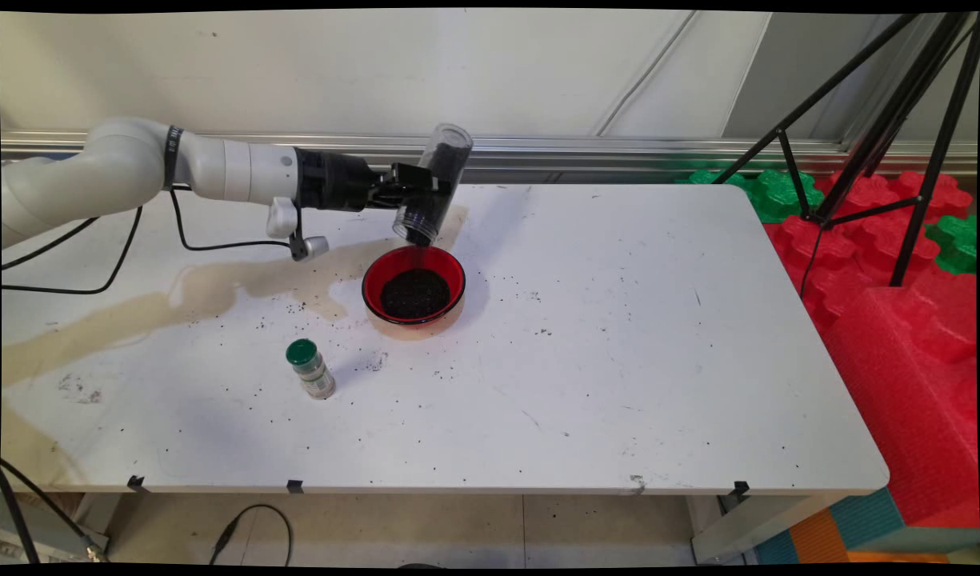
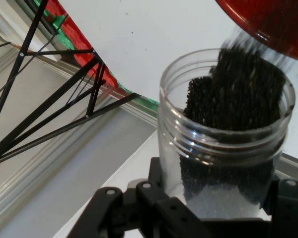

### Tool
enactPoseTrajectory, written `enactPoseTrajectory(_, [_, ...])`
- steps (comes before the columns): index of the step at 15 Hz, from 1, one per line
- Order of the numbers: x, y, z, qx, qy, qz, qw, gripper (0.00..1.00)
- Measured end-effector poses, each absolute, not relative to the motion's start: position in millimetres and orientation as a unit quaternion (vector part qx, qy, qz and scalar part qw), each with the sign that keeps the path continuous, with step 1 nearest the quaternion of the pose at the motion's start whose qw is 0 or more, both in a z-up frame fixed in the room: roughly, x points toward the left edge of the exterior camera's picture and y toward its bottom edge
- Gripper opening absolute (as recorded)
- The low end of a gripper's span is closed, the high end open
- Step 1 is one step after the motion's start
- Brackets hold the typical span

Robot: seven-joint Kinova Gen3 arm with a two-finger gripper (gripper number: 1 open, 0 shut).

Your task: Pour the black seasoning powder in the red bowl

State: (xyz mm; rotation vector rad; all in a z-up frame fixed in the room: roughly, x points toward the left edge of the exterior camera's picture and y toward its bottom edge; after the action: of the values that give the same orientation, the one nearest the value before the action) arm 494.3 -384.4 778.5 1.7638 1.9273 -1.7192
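The black two-finger gripper (image 1: 414,192) was clamped on a clear plastic jar (image 1: 434,184), tipped mouth-down above the red round bowl (image 1: 414,286). Dark granules (image 2: 238,84) were pouring; a mound already lay in the bowl, and some remained in the jar.

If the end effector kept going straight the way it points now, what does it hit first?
Apart from the clear jar it holds, nothing close: the end effector points right, above the table. The black tripod lies that way, though depth is unclear.
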Motion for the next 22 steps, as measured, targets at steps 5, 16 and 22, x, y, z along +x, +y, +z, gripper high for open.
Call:
enactPoseTrajectory(5, [492.7,-384.7,778.0,0.565,0.615,-0.55,0.008,0.0])
enactPoseTrajectory(16, [490.0,-382.2,777.6,0.571,0.609,-0.55,0.012,0.0])
enactPoseTrajectory(22, [489.5,-380.4,777.8,0.575,0.605,-0.551,0.014,0.0])
